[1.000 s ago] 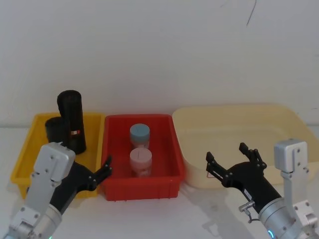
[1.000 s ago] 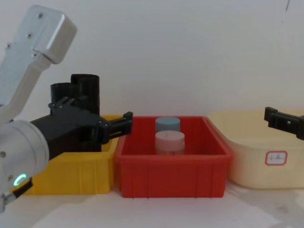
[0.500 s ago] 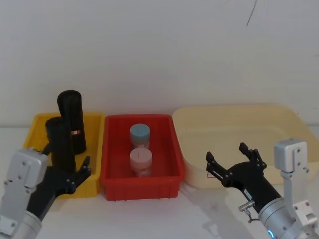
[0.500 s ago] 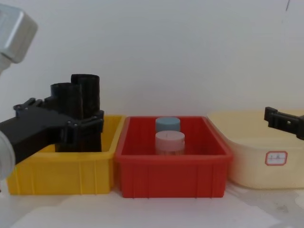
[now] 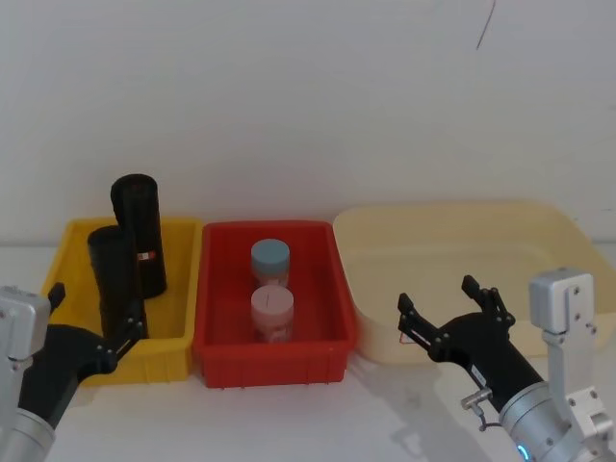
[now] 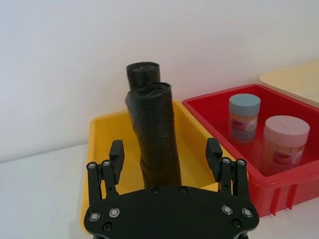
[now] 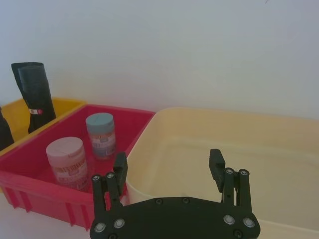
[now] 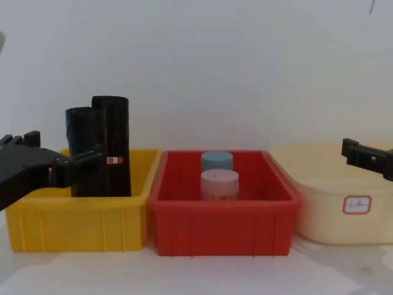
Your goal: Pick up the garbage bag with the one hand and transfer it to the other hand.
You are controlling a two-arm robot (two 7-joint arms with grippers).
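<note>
While bag [image 5: 115,274] stands upright in yellow bin [image 8: 80,221], just in front of the taller labelled roll [image 5: 140,226], your L pincer [image 6: 165,147] sits low at the bin's near-left side, fingers apart, gripping nothing. On wrist cam the bag lines up btwn the fingers but farther back, clear of both. R pincer [image 5: 436,295] hangs over worktop [image 5: 385,414] by cream bin [image 5: 452,250], also apart.

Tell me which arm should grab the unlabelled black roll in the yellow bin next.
Left. The left gripper is open and lined up with the garbage bag standing in the yellow bin. The right gripper hangs open by the cream tub, well away.
</note>
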